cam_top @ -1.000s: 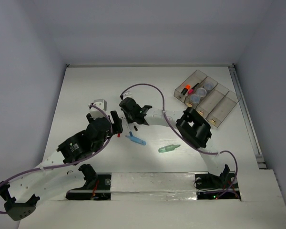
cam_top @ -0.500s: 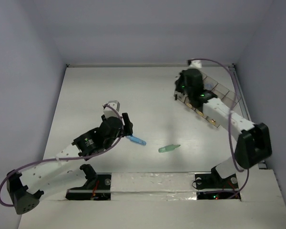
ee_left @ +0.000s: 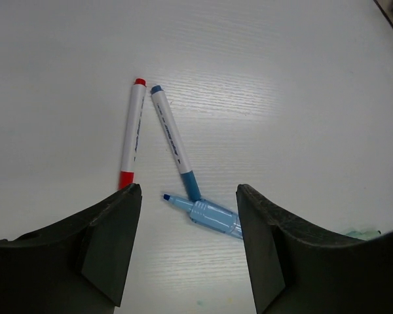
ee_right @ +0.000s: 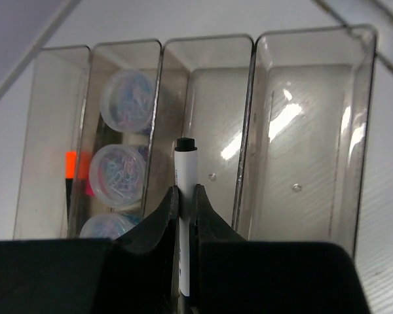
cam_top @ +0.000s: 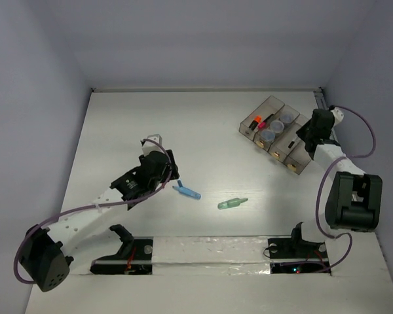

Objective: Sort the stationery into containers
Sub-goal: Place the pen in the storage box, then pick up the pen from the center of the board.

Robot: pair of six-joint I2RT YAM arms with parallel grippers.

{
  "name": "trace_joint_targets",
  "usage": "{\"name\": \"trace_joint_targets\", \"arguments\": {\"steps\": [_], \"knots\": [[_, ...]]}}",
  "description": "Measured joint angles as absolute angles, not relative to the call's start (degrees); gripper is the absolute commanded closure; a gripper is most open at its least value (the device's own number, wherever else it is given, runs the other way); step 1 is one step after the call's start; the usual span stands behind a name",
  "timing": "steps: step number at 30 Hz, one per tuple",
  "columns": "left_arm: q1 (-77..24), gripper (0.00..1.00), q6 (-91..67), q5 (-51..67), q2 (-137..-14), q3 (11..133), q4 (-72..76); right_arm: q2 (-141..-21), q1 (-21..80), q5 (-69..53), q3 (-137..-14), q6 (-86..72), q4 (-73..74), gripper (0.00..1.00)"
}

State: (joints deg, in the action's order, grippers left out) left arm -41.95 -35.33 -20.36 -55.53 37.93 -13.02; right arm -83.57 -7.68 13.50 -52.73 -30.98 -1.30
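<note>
A white pen is gripped by the right claw, aligned lengthwise over an empty bin for release — the left claw is held spread over the red-tipped pen, seemingly ready for picking.

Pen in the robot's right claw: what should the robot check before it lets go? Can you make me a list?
1. Right gripper shut tight on the black-capped pen: ok.
2. Pen over the tray, above its third bin from the left in the right wrist view: ok, though near its left wall.
3. That bin bare inside: ok.
4. Pen low enough to drop softly: cannot tell.
5. Left gripper open and far away, over a red-capped pen, a blue-capped pen and a blue marker: ok.
6. All sorted: not ok, a green tube lies on the table.
</note>
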Motion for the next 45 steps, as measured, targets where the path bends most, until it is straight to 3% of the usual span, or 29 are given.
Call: {"name": "trace_joint_targets", "arguments": {"steps": [5, 8, 9, 12, 15, 24, 34, 43, 45], "knots": [[-41.6, 0.44, -35.4, -21.4, -59.1, 37.4, -12.0, -89.5, -7.9, 11.1, -52.8, -33.6, -2.0, 0.94], [-41.5, 0.44, -35.8, -22.3, -61.7, 36.2, -11.8, -90.6, -7.9, 10.5, -52.8, -34.6, -2.2, 0.77], [-41.5, 0.44, -36.0, -22.7, -62.3, 35.7, -11.9, -90.7, -7.9, 10.5, -52.8, -34.9, -2.3, 0.59], [-41.1, 0.46, -36.2, -23.5, -63.8, 34.5, -11.7, -90.7, -7.9, 10.3, -53.1, -35.4, -2.3, 0.39], [-40.4, 0.50, -36.3, -24.0, -65.3, 34.3, -11.4, -90.6, -7.9, 9.5, -53.4, -35.6, -2.8, 0.29], [-39.6, 0.60, -35.3, -24.9, -73.0, 34.4, -8.7, -76.1, -6.0, -0.1, -50.2, -36.0, -5.8, 0.31], [-35.5, 0.66, -32.6, -26.1, -81.3, 38.8, -6.7, -63.2, 10.0, -9.0, -41.3, -35.1, -7.7, 0.31], [-32.7, 0.78, -30.2, -23.6, -88.1, 41.1, -2.3, -55.5, 10.2, -8.0, -40.6, -31.0, -2.4, 0.31], [-32.4, 0.86, -29.9, -23.3, -88.9, 41.8, -1.7, -54.1, 10.2, -8.0, -40.6, -30.6, -1.9, 0.31]]}}
